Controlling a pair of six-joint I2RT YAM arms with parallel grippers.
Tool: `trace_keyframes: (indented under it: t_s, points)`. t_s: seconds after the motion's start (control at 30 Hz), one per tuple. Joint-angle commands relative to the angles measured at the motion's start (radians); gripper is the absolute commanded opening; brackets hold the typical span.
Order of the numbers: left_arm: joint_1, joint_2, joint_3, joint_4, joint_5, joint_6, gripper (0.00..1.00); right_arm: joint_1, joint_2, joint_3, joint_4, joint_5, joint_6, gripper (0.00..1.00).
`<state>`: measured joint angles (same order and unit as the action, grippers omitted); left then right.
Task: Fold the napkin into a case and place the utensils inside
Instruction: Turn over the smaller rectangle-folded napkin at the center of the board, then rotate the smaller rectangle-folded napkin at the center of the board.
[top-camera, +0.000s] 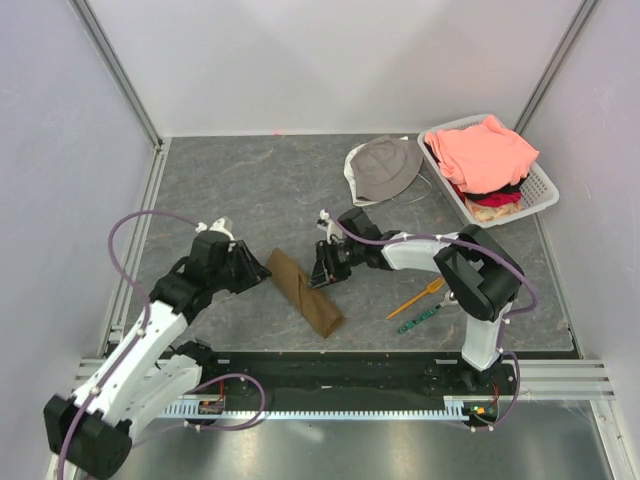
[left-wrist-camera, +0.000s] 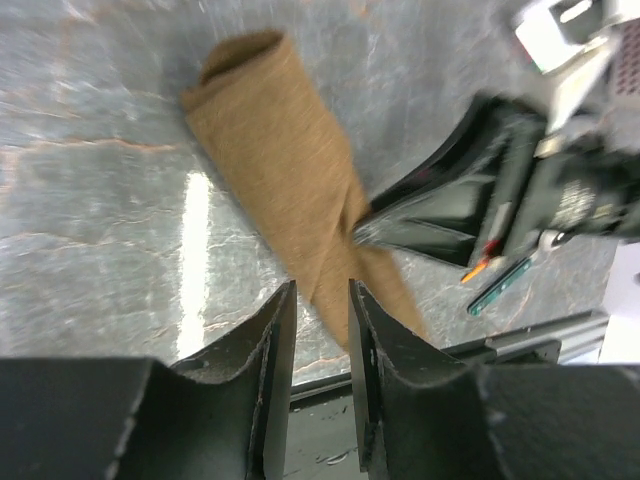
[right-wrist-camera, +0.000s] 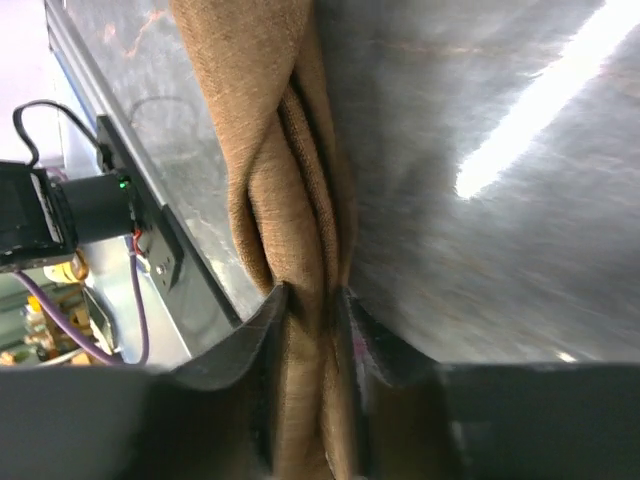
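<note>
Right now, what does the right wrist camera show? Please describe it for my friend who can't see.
The brown napkin, folded into a long narrow strip, runs down the picture and shows between the two slightly open dark fingers of the right claw. The grey marbled table lies under it, with a purple cable at the left.

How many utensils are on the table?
2. The orange fork lies right of the napkin; the green utensil lies beside it, nearer the robot. None seen elsewhere.
</note>
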<state>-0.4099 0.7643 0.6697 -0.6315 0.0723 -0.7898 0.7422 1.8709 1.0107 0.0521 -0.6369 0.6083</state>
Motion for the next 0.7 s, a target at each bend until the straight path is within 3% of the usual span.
trace_keyframes:
  t_s: [0.0,0.03,0.1,0.13,0.23,0.4,0.6,0.67]
  points:
    - [-0.001,0.113,-0.022,0.193,0.124,-0.028,0.34,-0.066,0.002,0.078,-0.128,-0.028,-0.191,0.48]
    - [-0.001,0.175,-0.013,0.229,0.142,-0.025,0.33,-0.070,0.013,0.110,-0.252,0.005,-0.265,0.58]
    - [-0.003,0.223,0.008,0.274,0.176,-0.025,0.33,-0.072,0.011,0.204,-0.378,0.150,-0.326,0.63]
    - [-0.003,0.268,0.010,0.295,0.184,-0.032,0.33,-0.072,-0.019,0.218,-0.447,0.198,-0.340,0.71]
    - [-0.003,0.329,0.021,0.395,0.222,-0.051,0.33,-0.066,-0.100,0.230,-0.547,0.330,-0.369,0.76]
    - [-0.003,0.490,0.019,0.524,0.235,-0.058,0.32,0.002,-0.191,0.116,-0.563,0.446,-0.297,0.76]
    - [-0.001,0.628,0.019,0.595,0.150,-0.055,0.31,0.124,-0.282,-0.053,-0.419,0.523,-0.144,0.61]
    - [0.002,0.656,0.022,0.601,0.124,-0.049,0.31,0.153,-0.295,-0.113,-0.407,0.583,-0.134,0.60]
